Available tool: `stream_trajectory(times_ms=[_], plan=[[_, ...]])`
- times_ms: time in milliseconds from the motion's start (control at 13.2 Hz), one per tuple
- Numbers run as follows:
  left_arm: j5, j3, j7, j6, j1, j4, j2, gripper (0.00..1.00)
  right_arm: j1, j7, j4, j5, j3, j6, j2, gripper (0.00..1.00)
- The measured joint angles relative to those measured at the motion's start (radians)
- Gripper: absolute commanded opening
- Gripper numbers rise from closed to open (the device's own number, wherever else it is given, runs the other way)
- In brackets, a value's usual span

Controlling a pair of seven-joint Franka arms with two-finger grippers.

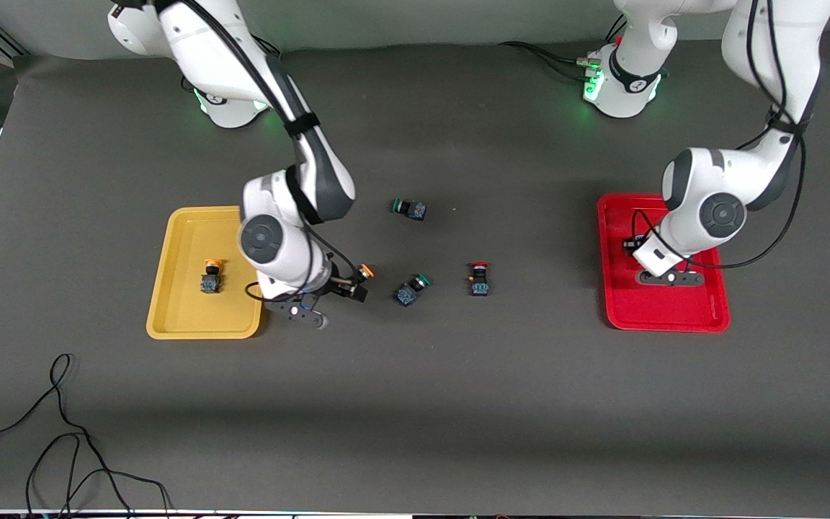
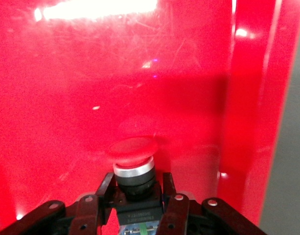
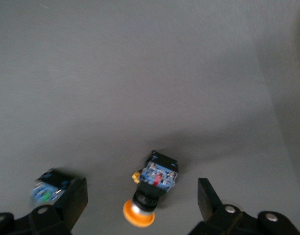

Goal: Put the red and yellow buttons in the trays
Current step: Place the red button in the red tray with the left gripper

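My left gripper (image 1: 667, 277) (image 2: 137, 182) is low over the red tray (image 1: 674, 317) (image 2: 140, 73), shut on a red button (image 2: 134, 152); its fingers press the dark body's sides and the cap points sideways along the tray. In the front view the hand hides this button. My right gripper (image 1: 350, 287) (image 3: 138, 200) stands open beside the yellow tray (image 1: 184, 317), its fingers (image 3: 208, 200) well apart on either side of a yellow button (image 1: 364, 274) (image 3: 152, 188) lying on the table. Another yellow button (image 1: 211, 276) stands in the yellow tray. A second red button (image 1: 479, 280) rests mid-table.
Two green-capped buttons lie on the mat: one (image 1: 411, 288) (image 3: 47, 188) between the right gripper and the loose red button, one (image 1: 409, 209) farther from the front camera. A black cable (image 1: 62, 432) loops near the table's front edge at the right arm's end.
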State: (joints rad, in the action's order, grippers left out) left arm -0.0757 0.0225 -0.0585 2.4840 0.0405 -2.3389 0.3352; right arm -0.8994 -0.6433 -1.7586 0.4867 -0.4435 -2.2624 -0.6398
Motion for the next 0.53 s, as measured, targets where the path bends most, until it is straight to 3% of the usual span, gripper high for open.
stream_trajectory(times_ms=[152,532], plan=[[-0.002,0.000,0.017,-0.080,-0.011,0.062,-0.005,1.00,0.000,-0.021,0.005,0.000,-0.002,-0.020,-0.037,1.00],[0.030,0.006,0.038,-0.602,-0.022,0.401,-0.096,1.00,0.002,-0.023,0.006,0.003,-0.004,-0.027,-0.057,1.00]])
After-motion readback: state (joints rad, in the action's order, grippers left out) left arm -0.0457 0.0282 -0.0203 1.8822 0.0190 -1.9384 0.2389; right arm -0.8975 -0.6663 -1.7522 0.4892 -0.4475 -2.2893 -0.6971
